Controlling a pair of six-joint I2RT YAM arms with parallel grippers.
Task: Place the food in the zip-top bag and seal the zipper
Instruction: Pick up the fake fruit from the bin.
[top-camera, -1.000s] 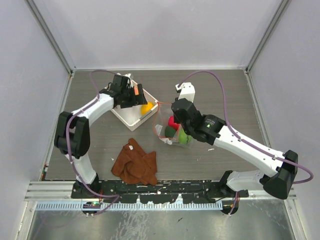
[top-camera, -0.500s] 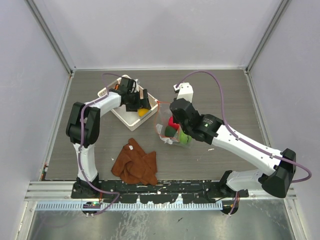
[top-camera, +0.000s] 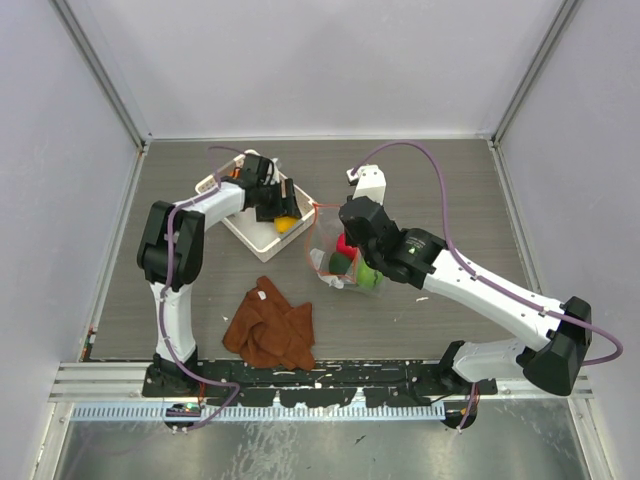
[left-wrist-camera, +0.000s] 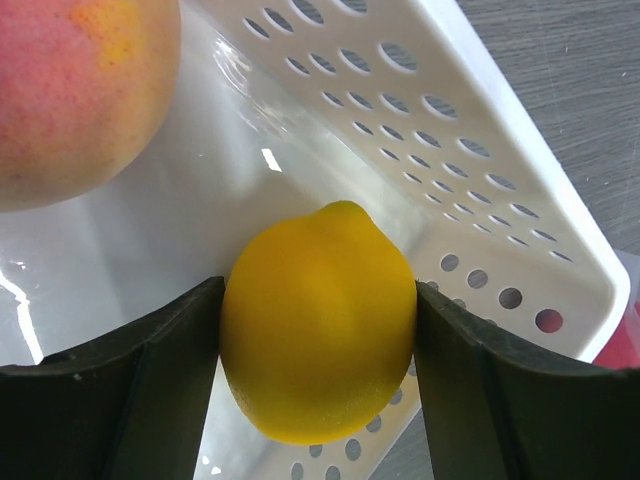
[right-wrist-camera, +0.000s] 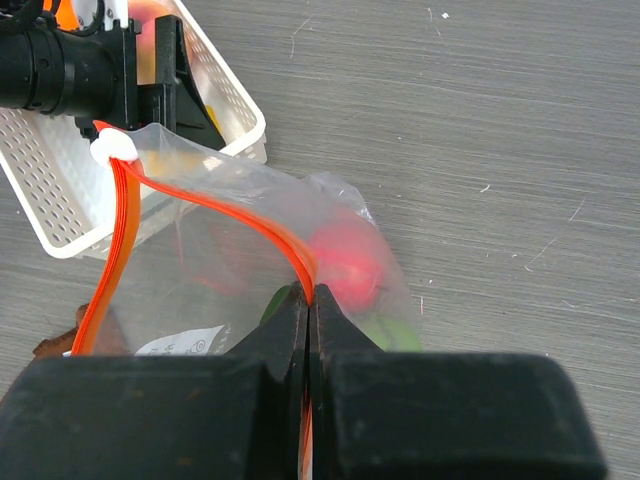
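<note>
- Where L gripper sits in the white basket, both dark fingers touch the sides of the yellow lemon. The finger bases are cut off by the frame.
- Peach-pink fruit lies just behind, top-left, only partly in frame.
- R gripper: fingers pressed together, pinching the zipper. The pinch point hides the strip below it.
- Zip-top bag hangs from that pinch, mouth open, beside the basket's corner. A small white piece sits at the far end of the strip; can't tell what it is.
- Inside the bag, through cloudy plastic: red fruit blurred, bright green fruit only a sliver. In the top view a dark green one lies betw. them.
- White label on the bag has dark print, too small and cut off to read. No other writing legible.
- Zipper is thin, orange-red, in two separated runs; bag is clear and crinkled.
- Brown cloth lies crumpled on the grey table, apart from bag and basket.
</note>
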